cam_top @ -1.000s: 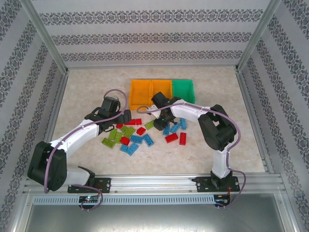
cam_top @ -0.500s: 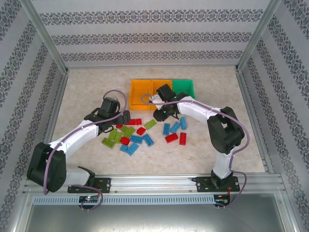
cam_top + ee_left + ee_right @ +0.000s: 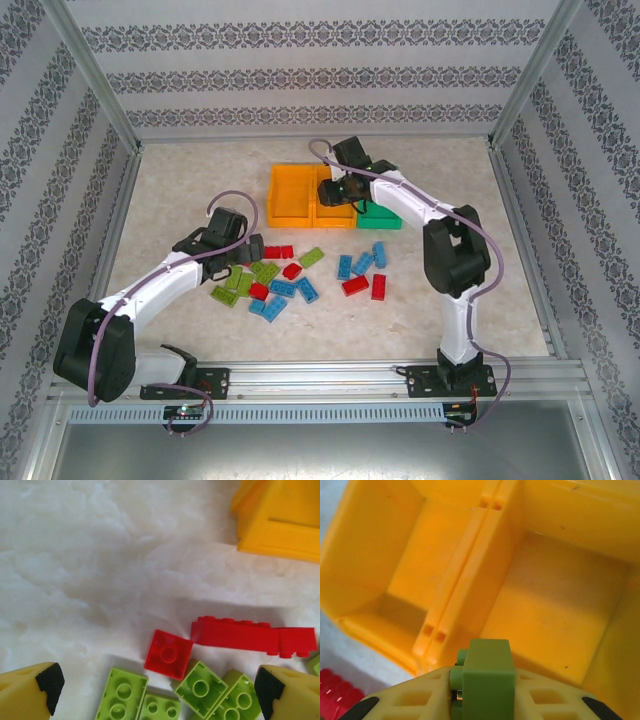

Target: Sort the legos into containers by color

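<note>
Over the far row of bins, the right gripper point(image 3: 338, 190) is holding a green brick point(image 3: 483, 677); a second ago it was down among the loose legos point(image 3: 290, 278), and it has since lifted and swung to the far side, carrying the brick along. Its wrist view looks down on the adjoining walls of the left orange bin point(image 3: 395, 575) and the middle orange bin point(image 3: 555, 610), both bare where visible; the green bin point(image 3: 384, 218) sits just right of the gripper, so the brick is not over its matching colour, but the gripper is already opening to release it.

Nearer and to the left, the left gripper point(image 3: 157, 682) hovers above the left end of the legos, fingers spread wide with nothing held; a small red brick point(image 3: 168, 654) lies below it, touching green ones point(image 3: 122, 700); this arm has drifted slightly nearer in the last second. Red, blue and green bricks lie on the table point(image 3: 180, 180), so sorting seems barely begun.
</note>
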